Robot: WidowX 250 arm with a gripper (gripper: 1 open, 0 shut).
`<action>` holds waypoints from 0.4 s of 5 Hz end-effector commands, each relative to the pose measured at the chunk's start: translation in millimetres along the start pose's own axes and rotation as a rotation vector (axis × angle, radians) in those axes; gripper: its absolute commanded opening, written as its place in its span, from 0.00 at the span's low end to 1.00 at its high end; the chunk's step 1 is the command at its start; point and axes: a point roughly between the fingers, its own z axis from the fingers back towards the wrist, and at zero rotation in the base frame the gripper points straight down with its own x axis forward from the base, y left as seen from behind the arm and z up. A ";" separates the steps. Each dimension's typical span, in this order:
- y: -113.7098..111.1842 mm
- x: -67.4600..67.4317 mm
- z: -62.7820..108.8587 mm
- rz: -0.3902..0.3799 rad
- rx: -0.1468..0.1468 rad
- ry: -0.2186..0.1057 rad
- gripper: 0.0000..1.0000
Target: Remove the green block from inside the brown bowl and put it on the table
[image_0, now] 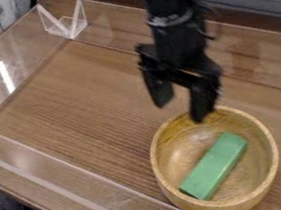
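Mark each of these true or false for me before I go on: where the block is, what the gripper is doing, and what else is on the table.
1. The green block lies inside the brown bowl. True.
2. The gripper is shut on the block. False: its jaws are open and empty, above the bowl's far rim.
3. The block already rests on the table. False: it is in the bowl, not yet moved.
4. The bowl sits near the right front part of the table. True.
5. A second block lies on the bare wood left of the bowl. False: that area shows only wood grain.
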 end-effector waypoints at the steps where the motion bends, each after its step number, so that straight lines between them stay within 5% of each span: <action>1: -30.5 -3.5 -3.1 -0.010 0.022 -0.060 1.00; 2: -41.4 -8.8 -10.1 0.001 0.029 -0.068 1.00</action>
